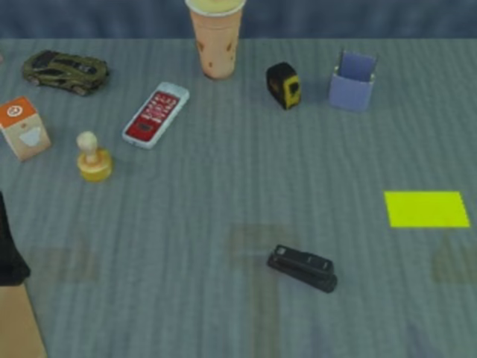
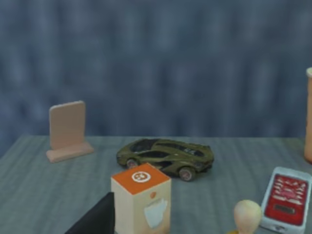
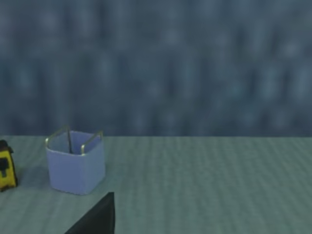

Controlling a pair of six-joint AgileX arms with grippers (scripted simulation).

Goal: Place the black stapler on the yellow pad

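The black stapler [image 1: 302,268] lies on the table [image 1: 223,194], low in the middle, well apart from the yellow pad [image 1: 426,209] at the right edge. Both my grippers are empty.

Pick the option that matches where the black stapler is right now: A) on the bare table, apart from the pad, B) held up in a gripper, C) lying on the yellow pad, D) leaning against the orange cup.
A: in the top view the black stapler lies on the bare table, with open cloth between it and the yellow pad toward the right edge, and no gripper is on it.
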